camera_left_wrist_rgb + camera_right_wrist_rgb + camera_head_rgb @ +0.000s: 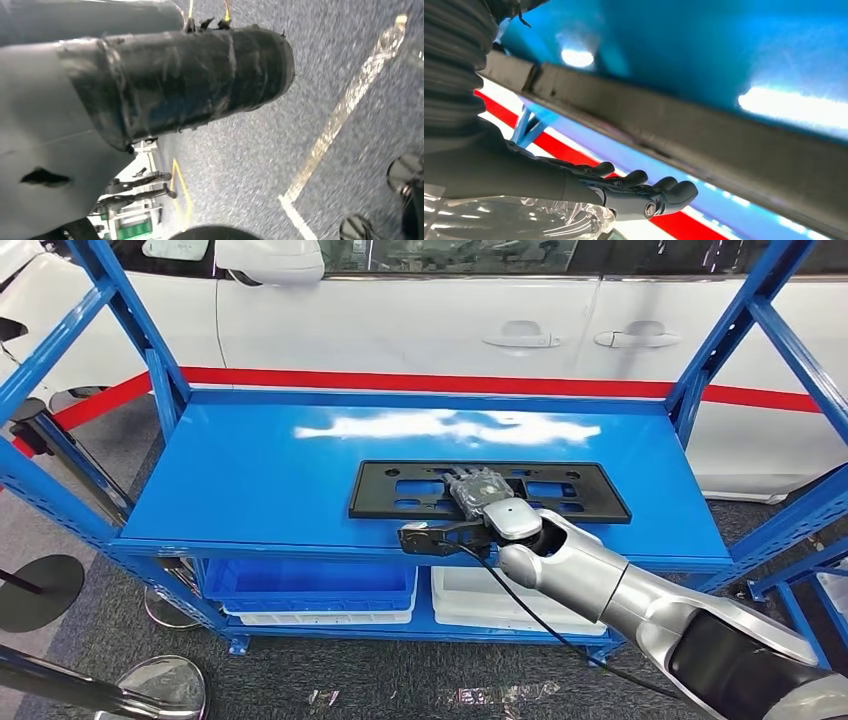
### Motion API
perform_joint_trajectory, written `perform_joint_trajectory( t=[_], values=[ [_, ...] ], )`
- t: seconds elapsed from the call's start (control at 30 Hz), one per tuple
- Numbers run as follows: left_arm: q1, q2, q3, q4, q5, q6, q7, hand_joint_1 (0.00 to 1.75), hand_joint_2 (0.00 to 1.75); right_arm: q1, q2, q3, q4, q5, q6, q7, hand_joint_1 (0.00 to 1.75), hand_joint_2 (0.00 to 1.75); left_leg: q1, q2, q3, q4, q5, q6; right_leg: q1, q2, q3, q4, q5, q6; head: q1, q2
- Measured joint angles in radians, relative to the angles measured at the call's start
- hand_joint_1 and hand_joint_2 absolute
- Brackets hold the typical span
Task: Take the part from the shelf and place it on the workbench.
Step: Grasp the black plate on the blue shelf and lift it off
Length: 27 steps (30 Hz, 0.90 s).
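The right hand (482, 495) lay on top of the black part (400, 490), over its near edge slightly right of centre; in the right wrist view its dark fingers (644, 187) lay stretched out side by side, and whether they gripped the part I could not tell. The part lay flat on the blue shelf (250, 480), toward six o'clock of its middle. Beyond, at twelve o'clock, stood a white car (440, 320).

No legible text or labels
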Motion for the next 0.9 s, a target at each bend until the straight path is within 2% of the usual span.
perform_joint_trajectory(
  t=[0.03, 0.1, 0.13, 0.17, 0.4, 0.5, 0.67, 0.9],
  values=[
    [0.000, 0.000, 0.000, 0.000, 0.000, 0.000, 0.001, 0.00, 0.00, 0.001, 0.000, -0.003, 0.000, -0.002, -0.001, 0.000, 0.85, 1.75, 0.000, -0.001, 0.000, 0.006, -0.004, -0.002, 0.000, -0.001, 0.024, -0.059, 0.037, -0.001, 0.000, 0.000],
    [0.000, 0.001, 0.000, 0.000, 0.000, 0.001, 0.003, 0.00, 0.00, 0.000, 0.000, -0.008, 0.000, -0.005, -0.002, 0.000, 1.68, 1.75, -0.005, -0.003, -0.005, 0.024, -0.016, -0.008, -0.002, -0.001, 0.074, -0.173, 0.082, -0.001, -0.001, 0.000],
    [-0.001, 0.002, 0.001, 0.001, 0.000, 0.001, 0.003, 0.00, 0.00, 0.000, 0.001, -0.011, 0.000, -0.005, -0.003, 0.000, 1.73, 1.75, -0.008, -0.003, -0.008, 0.030, -0.021, -0.009, -0.002, -0.001, 0.089, -0.204, 0.089, -0.003, -0.001, 0.000],
    [-0.001, 0.003, 0.002, 0.001, 0.000, 0.001, 0.004, 0.00, 0.00, 0.001, 0.001, -0.014, 0.000, -0.005, -0.003, 0.000, 1.75, 1.75, -0.011, -0.004, -0.012, 0.034, -0.023, -0.010, -0.002, 0.000, 0.092, -0.212, 0.086, -0.005, -0.002, 0.000],
    [-0.002, 0.003, 0.003, 0.001, 0.000, 0.001, 0.004, 0.00, 0.00, -0.003, 0.001, -0.022, 0.000, 0.002, 0.008, -0.001, 1.75, 1.75, -0.007, -0.004, -0.004, 0.024, -0.019, -0.014, 0.007, -0.001, 0.094, -0.213, 0.088, -0.020, -0.004, 0.000],
    [-0.001, 0.003, 0.003, 0.001, 0.000, -0.001, -0.002, 0.00, 0.00, -0.007, 0.001, -0.022, -0.003, 0.002, 0.015, -0.002, 1.75, 1.75, -0.006, -0.004, -0.001, 0.019, -0.018, -0.017, 0.008, -0.001, 0.096, -0.213, 0.087, -0.023, -0.004, 0.000],
    [-0.001, 0.003, 0.003, 0.001, 0.000, -0.002, -0.005, 0.00, 0.00, -0.010, 0.001, -0.021, -0.007, 0.002, 0.016, -0.002, 1.75, 1.75, -0.004, -0.004, 0.000, 0.018, -0.018, -0.030, 0.009, -0.001, 0.097, -0.213, 0.086, -0.026, -0.004, 0.000],
    [-0.001, 0.003, 0.003, 0.001, 0.000, -0.003, -0.006, 0.00, 0.00, -0.029, 0.001, -0.005, -0.015, -0.010, -0.015, -0.002, 1.75, 1.75, -0.004, -0.004, -0.001, 0.018, -0.017, -0.032, 0.009, -0.001, 0.097, -0.214, 0.087, -0.027, -0.004, 0.000]
  ],
)
